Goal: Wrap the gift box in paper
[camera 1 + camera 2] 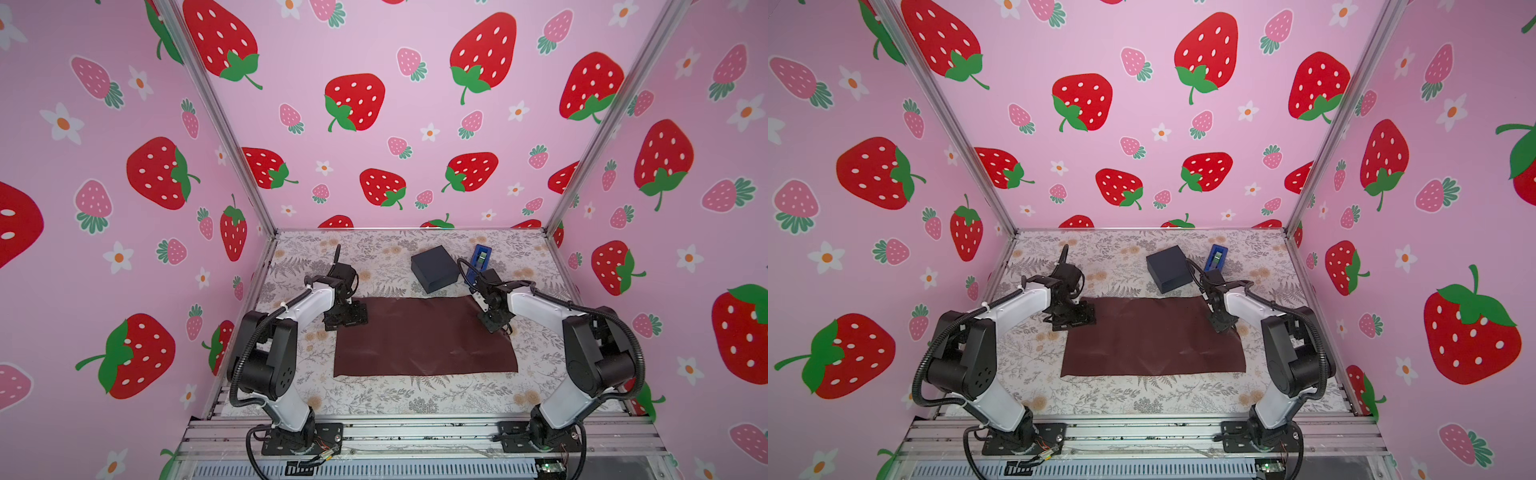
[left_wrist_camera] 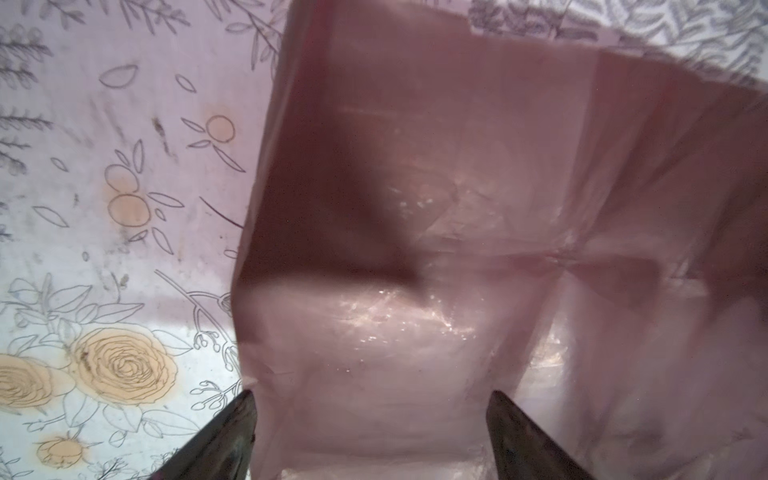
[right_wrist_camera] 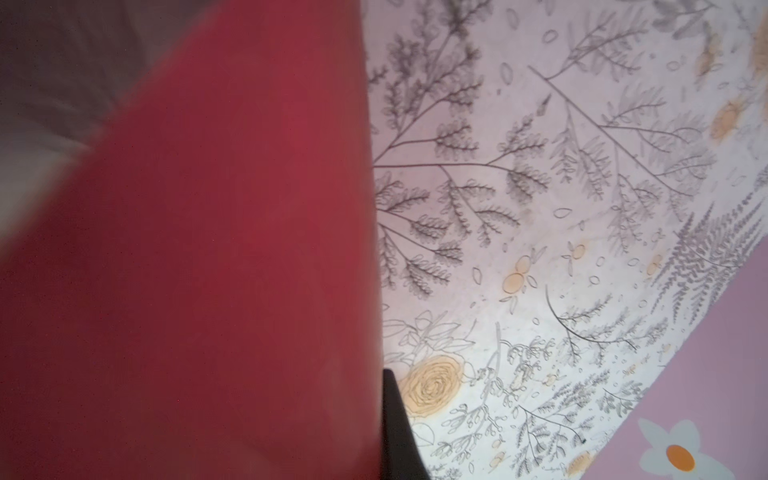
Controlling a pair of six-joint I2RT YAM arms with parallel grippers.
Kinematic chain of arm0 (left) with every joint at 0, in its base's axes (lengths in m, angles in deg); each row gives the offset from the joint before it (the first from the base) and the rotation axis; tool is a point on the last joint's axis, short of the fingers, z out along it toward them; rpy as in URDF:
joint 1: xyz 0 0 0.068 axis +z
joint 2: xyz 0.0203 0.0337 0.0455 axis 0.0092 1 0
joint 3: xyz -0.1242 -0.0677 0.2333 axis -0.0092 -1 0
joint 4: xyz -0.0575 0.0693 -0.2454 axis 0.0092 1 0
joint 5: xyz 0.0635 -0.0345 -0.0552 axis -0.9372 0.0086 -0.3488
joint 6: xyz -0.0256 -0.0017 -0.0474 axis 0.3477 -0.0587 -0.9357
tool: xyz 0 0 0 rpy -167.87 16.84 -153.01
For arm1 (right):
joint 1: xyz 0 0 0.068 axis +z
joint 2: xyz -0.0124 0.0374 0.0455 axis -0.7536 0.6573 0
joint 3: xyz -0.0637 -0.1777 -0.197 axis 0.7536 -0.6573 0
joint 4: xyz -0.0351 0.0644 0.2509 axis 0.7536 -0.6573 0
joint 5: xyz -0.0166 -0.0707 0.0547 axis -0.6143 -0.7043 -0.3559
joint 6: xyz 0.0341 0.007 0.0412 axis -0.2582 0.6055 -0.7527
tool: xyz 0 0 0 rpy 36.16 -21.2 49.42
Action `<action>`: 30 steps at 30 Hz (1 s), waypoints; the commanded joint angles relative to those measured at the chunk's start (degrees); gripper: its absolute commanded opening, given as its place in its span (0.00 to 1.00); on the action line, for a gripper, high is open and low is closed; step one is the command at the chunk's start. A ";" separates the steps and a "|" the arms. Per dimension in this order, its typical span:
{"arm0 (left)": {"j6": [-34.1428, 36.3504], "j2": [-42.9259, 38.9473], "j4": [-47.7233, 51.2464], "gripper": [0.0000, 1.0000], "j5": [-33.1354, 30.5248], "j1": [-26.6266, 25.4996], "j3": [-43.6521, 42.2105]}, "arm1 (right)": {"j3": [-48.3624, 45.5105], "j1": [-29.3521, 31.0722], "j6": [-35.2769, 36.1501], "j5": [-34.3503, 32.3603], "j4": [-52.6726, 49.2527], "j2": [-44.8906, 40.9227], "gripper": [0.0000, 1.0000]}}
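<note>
Maroon paper (image 1: 1154, 336) flat on the floral table (image 1: 1121, 399) (gift box (image 1: 1169, 269) just beyond its far edge)

The left arm (image 1: 291, 409) and right arm (image 1: 559, 409) each combine glossy white link covers (image 1: 309, 305) with matte black joint housings (image 1: 262, 368), one showing a cluster of small round holes (image 1: 286, 379), and each is mounted on a black base plate (image 1: 301, 436). A black corrugated cable conduit (image 1: 231, 374) runs along each arm, secured with white cable ties (image 1: 284, 306). The left gripper (image 1: 353, 318) and right gripper (image 1: 496, 326) are black, with dark tapered fingers (image 2: 232, 440).
</note>
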 commanded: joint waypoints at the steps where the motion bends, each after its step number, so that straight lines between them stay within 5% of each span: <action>1: -0.66 -0.94 2.24 0.88 -0.98 -0.11 -0.60 | -1.02 1.31 2.11 2.71 0.37 -2.06 0.00; 20: 0.79 -2.39 5.40 0.89 -6.96 4.19 -1.08 | -1.12 1.51 1.25 -4.31 0.44 -1.51 0.04; 28: 0.80 0.06 4.27 0.89 -0.05 5.78 -2.11 | -1.09 1.52 0.18 -5.34 0.17 -2.15 0.20; 30: 0.59 0.28 4.18 0.89 0.92 5.80 -2.76 | -0.55 1.49 -0.71 -5.62 -0.87 -2.05 0.38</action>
